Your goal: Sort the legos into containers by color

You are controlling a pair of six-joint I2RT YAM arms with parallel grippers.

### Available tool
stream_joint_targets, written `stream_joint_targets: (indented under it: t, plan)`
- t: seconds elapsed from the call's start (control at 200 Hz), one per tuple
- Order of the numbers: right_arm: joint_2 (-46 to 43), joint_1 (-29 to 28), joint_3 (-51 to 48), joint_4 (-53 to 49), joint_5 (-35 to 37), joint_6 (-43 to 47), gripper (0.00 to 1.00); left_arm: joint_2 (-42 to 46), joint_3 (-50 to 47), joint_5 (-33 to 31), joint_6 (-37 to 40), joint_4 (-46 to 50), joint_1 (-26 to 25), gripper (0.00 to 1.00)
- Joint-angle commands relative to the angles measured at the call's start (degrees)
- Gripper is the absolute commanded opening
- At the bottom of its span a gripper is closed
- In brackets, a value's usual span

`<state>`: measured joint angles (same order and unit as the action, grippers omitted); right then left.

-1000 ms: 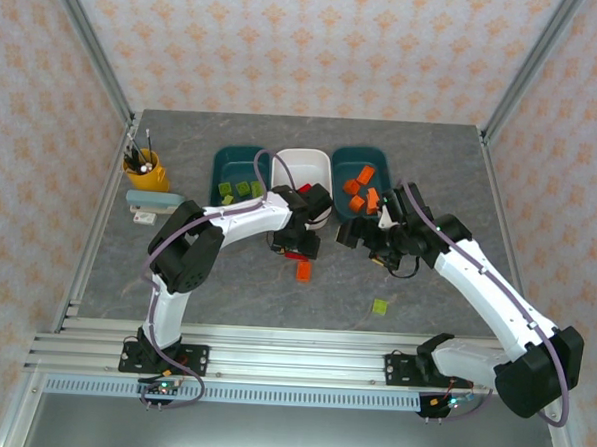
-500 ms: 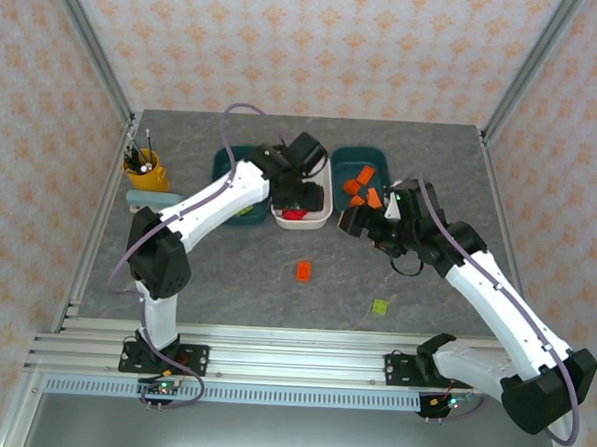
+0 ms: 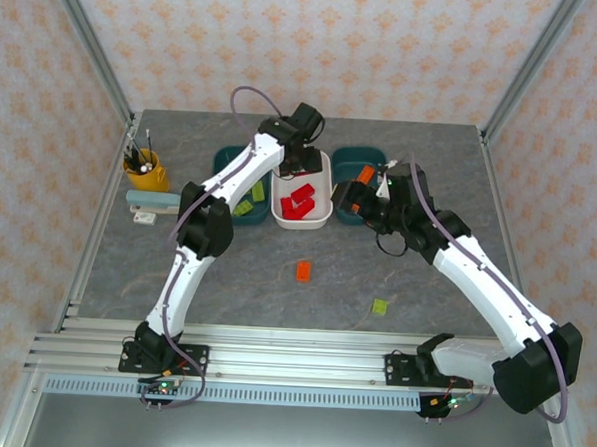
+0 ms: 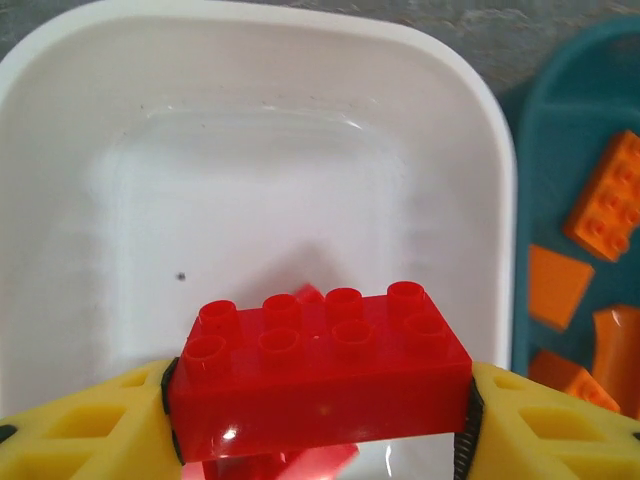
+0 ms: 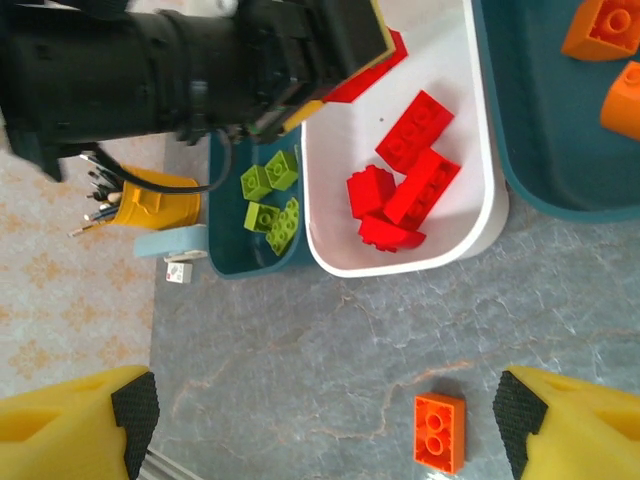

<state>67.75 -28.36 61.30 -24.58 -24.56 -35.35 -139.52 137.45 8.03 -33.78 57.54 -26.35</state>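
Grey marbled table [image 3: 225,280] is noted inside a cell walled with patterned paper. Since a second ago the left fingers [image 4: 80,430] have been carried from low over the middle of the table to above the white rounded plastic tray [image 3: 300,225]. They are clamped on the ends of a red eight-stud plastic brick [image 4: 320,385], which is held in the air over that tray's floor. Several red bricks [image 5: 405,190] are already lodged there. The right fingers [image 5: 580,415] are spread wide with nothing between them, and have been shifted slightly towards the right-hand dark teal tray [image 3: 374,155] holding the orange bricks [image 4: 610,195]. One small orange brick [image 3: 304,271] and one lime green brick [image 3: 379,307] are left loose on the table. It is judged that the red brick is about to be deposited in its proper tray, after which those two pieces remain to be sorted.
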Motion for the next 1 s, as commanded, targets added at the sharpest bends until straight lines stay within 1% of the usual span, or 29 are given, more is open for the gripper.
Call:
stream_joint_targets:
  t: [0.0, 0.1, 0.28, 0.37, 0.485, 0.641, 0.731, 0.886, 0.976, 0.996]
  plan:
    - [1.52, -0.38, 2.86, 3.44, 1.36, -1.03, 0.89, -2.13, 3.00, -0.87, -1.98, 0.63, 1.11, 0.59]
    - [1.99, -0.38, 3.05, 2.72, 1.36, -1.03, 0.89, -4.03, 2.96, 0.06, -2.34, 0.63, 1.39, 0.61]
    - [1.86, -0.38, 2.47, 0.98, 1.66, -0.40, 0.89, -3.77, 1.87, 1.02, -2.80, 1.38, 1.39, 0.72]
    - [2.04, -0.38, 3.28, -1.46, 2.29, 0.62, 0.89, -2.01, 1.77, 1.02, -2.70, 1.46, 1.39, 0.79]
    - [2.02, -0.38, 5.06, -4.69, 3.41, 2.39, 0.89, 1.02, 1.48, 1.52, -2.52, 1.59, 1.26, 0.83]
    - [2.05, -0.38, 8.22, -10.18, 5.27, 4.02, 0.89, 6.26, -1.29, 2.10, -2.96, 2.64, 0.96, 0.84]
    - [2.04, -0.38, 10.34, -13.49, 6.54, 3.91, 0.88, 12.06, -7.33, 2.76, -3.35, 0.98, 0.60, 0.84]
    - [1.73, -0.38, 13.46, -18.94, 8.74, 2.44, 0.86, 23.73, -21.91, 5.19, -4.31, -3.99, 0.00, 0.84]
    - [1.72, -0.38, 13.78, -20.38, 9.61, 0.64, 0.83, 29.66, -30.17, 6.06, -5.27, -5.77, -0.58, 0.83]
    - [1.96, -0.46, 13.76, -20.66, 9.76, 0.29, 0.82, 32.13, -31.87, 6.12, -5.39, -6.12, -0.77, 0.83]
